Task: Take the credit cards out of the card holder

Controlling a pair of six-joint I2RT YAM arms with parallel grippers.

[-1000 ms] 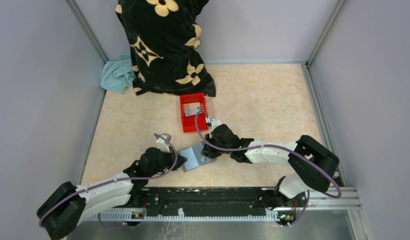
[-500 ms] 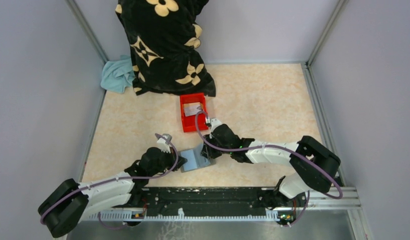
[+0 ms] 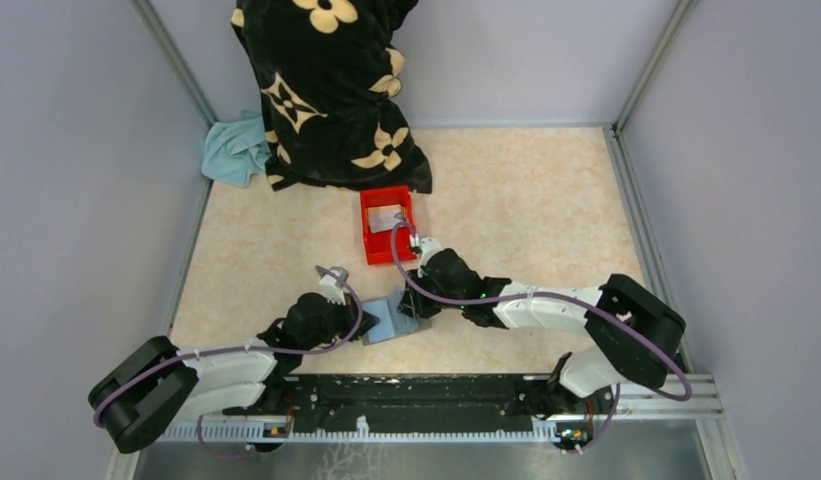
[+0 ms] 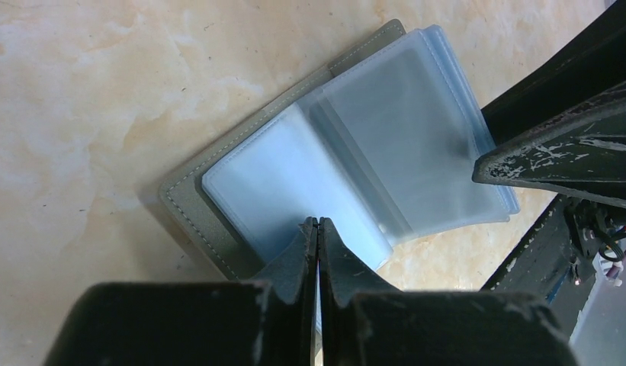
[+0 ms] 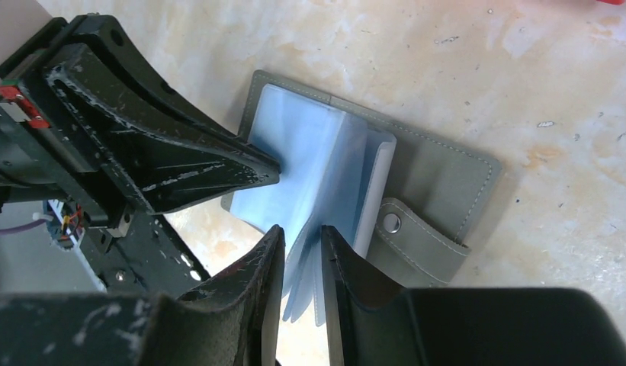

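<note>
The card holder point(image 3: 390, 320) lies open on the table between my two grippers, grey outside point(image 4: 194, 221) with blue-grey plastic sleeves. My left gripper point(image 3: 364, 323) is shut, and its tips point(image 4: 317, 223) press on the flat left sleeve page. My right gripper point(image 3: 418, 306) is closing on several raised sleeves point(image 5: 300, 232) at the holder's right side, beside the snap tab point(image 5: 416, 236). No card shows in the sleeves. One silver-grey credit card point(image 3: 386, 218) lies in the red bin point(image 3: 370, 240).
A black blanket with tan flowers point(image 3: 326, 90) and a teal cloth point(image 3: 234, 150) lie at the back left. Grey walls enclose the table on three sides. The arm rail point(image 3: 436, 395) runs along the near edge.
My left arm has moved slightly right toward the holder. The holder has shifted a little under both grippers. The right gripper stays at the sleeves.
</note>
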